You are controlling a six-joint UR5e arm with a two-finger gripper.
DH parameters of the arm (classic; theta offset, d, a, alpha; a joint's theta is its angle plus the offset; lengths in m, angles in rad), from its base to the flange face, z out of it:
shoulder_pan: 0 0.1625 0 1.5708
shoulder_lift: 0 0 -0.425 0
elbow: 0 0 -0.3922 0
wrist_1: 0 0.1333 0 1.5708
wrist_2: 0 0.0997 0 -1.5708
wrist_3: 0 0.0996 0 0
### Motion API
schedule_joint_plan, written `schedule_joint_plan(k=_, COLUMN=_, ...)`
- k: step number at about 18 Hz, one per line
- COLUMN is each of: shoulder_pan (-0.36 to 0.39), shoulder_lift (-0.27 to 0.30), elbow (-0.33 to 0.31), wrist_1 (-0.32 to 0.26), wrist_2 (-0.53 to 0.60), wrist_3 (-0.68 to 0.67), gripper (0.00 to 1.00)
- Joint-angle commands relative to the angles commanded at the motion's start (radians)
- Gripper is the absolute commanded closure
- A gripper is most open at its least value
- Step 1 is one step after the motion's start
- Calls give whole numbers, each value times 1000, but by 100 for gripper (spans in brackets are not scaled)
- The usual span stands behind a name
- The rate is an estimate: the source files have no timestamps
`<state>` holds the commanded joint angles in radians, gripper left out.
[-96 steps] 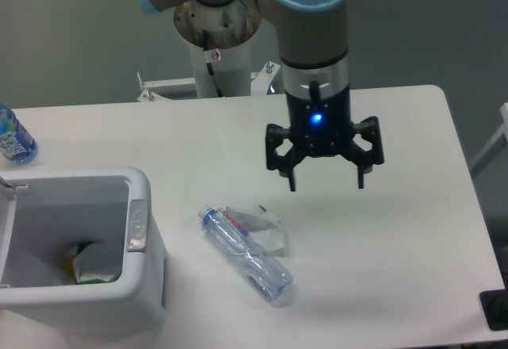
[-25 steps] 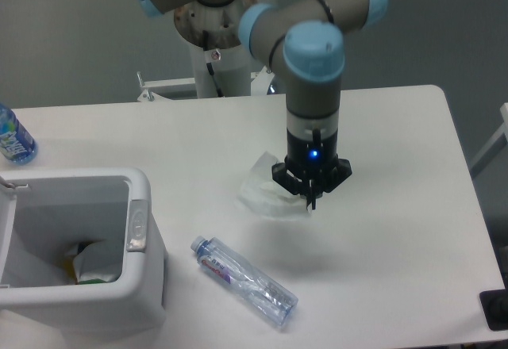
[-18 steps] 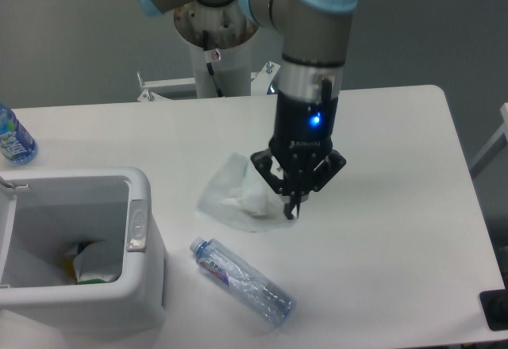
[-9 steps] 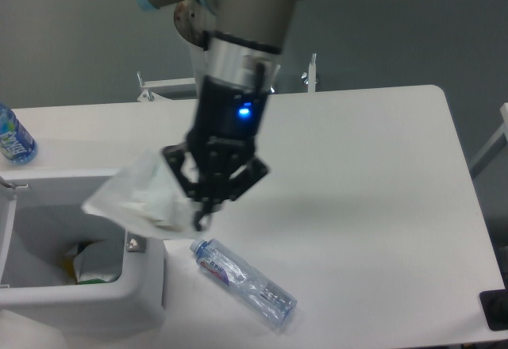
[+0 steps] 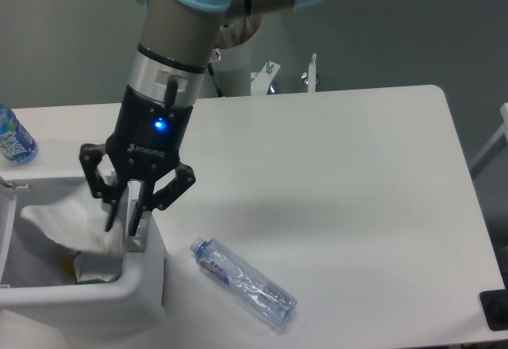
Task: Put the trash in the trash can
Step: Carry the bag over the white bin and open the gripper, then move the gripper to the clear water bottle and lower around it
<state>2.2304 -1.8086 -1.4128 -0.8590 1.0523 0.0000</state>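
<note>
The crumpled whitish wrapper [image 5: 51,220] hangs inside the white trash can [image 5: 79,294] at the front left, its right edge against my left finger. My gripper [image 5: 121,224] is over the can's right rim, pointing down, with its fingers parted. I cannot see a firm grip on the wrapper. The crushed clear bottle [image 5: 242,283] with blue cap and red-white label lies on the table to the right of the can, apart from the gripper.
A blue-labelled bottle [image 5: 14,136] stands at the far left edge. A green and white item [image 5: 91,266] lies in the bottom of the can. The arm's base column [image 5: 230,55] stands behind the table.
The gripper carried the wrapper from the table's middle leftward to the can. The wrapper has dropped from above the rim into the can, and the fingers have parted. The clear bottle has shifted a little toward the front.
</note>
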Motion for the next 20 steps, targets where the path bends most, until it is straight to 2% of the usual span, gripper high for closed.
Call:
schedule_joint_plan(k=4, shoulder_pan=31, shoulder_lift=3, elbow=-2, wrist_1=-3, wrist_2=2, wrist_3=-18, gripper=0)
schedule_joint_plan(k=8, shoulder_pan=138, shoulder_lift=-11, elbow=20, wrist_1=12, wrist_2=0, wrist_3=-66, gripper=0)
schedule_joint_plan(k=11, shoulder_pan=201, shoulder_lift=-52, elbow=28, wrist_1=12, wrist_2=24, wrist_3=-71, gripper=0)
schedule_joint_plan(k=13, shoulder_pan=221, shoulder_lift=-61, elbow=18, wrist_1=12, wrist_2=102, wrist_3=-71, gripper=0)
schedule_joint_plan(k=17, shoulder_pan=221, shoulder_lift=-123, elbow=20, wrist_1=12, wrist_2=279, wrist_3=-68, gripper=0)
schedule_joint_plan(k=20, shoulder_pan=219, shoulder_lift=-213, elbow=31, wrist_1=17, wrist_2=339, wrist_3=-64, gripper=0)
